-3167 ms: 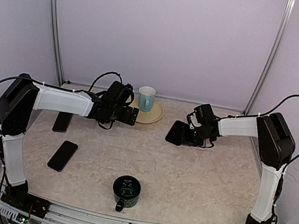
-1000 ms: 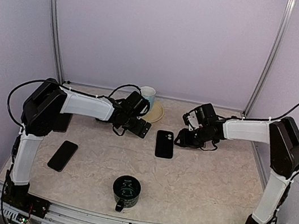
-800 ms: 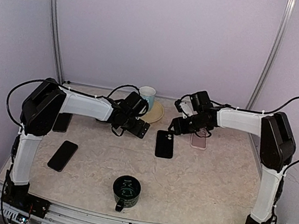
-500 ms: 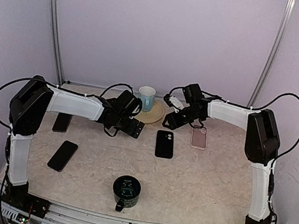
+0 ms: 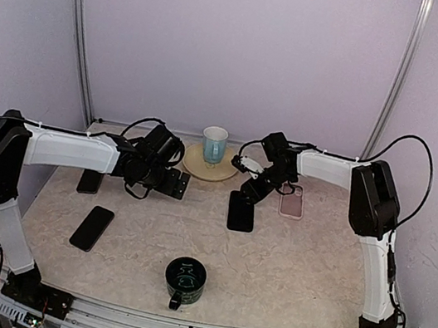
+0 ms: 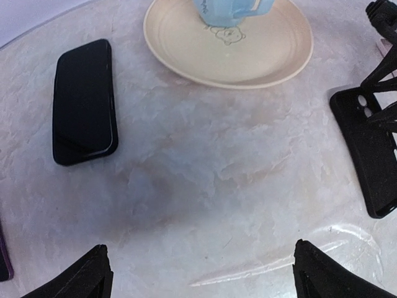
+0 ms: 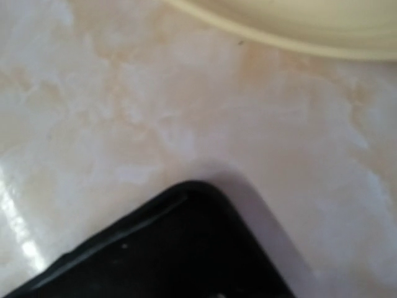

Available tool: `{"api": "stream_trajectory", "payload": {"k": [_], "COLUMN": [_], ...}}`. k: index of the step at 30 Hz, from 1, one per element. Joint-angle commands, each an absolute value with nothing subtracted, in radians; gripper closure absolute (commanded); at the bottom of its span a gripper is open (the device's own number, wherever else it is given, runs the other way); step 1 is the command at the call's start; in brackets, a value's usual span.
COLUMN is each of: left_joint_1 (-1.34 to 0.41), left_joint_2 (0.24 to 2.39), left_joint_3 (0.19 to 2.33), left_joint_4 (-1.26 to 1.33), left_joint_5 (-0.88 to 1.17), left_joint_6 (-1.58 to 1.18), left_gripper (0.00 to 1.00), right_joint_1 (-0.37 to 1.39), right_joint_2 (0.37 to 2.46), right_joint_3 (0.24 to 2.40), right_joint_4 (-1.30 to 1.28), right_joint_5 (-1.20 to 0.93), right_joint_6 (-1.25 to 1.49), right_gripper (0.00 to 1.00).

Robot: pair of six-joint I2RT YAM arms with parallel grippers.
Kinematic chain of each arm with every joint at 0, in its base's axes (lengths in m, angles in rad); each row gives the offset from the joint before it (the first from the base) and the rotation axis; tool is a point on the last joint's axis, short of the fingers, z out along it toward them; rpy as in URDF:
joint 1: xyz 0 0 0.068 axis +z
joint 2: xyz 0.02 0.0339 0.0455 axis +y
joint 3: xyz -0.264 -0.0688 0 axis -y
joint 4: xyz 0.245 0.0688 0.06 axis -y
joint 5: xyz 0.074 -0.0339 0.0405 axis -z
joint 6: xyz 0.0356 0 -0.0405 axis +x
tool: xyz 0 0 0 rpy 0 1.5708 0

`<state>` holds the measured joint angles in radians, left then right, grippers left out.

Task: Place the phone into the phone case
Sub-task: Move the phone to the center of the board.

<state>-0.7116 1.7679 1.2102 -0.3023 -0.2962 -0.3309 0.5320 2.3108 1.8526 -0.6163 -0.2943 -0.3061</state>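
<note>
Spotting the phone [image 6: 84,102] takes the left wrist view, not the right

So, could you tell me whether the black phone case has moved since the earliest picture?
Yes. The black phone case has shifted left, towards the dark mug, and now lies on the table beside the plate.

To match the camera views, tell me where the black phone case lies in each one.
Top external: black phone case near the picture's centre, by the right end effector.
Left wrist: at the right edge.
Right wrist: its rounded corner fills the bottom.
Shared landmark: cream plate, beyond the case in all three.
</note>
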Motion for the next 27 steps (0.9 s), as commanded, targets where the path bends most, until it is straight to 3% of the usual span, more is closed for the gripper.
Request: {"api": "stream_trajectory", "payload": {"k": [1, 7, 27], "left_joint_1": [-0.704, -0.695, -0.588], "left_joint_2": [1.719, 1.694, 1.490], "left_joint_3": [1.189, 1.137, 0.839], "left_joint_4": [-0.446, -0.557, -0.607], "left_joint_5": [-0.311, -0.337, -0.361], "left_joint_6": [-0.411, -0.461, -0.586], "left_gripper": [0.01, 0.01, 0.01], "right_joint_1": [0.528, 0.523, 0.512], "right_joint_2": [2.332, 2.341, 2.304], "right_joint_3": [1.862, 1.861, 1.888], "right_joint_4": [-0.655, -0.647, -0.608], "right_joint_5": [-0.327, -0.298, -0.307], "right_joint_6": [-0.354, -0.359, -0.349], "right_gripper": [0.50, 0.55, 0.54]}}
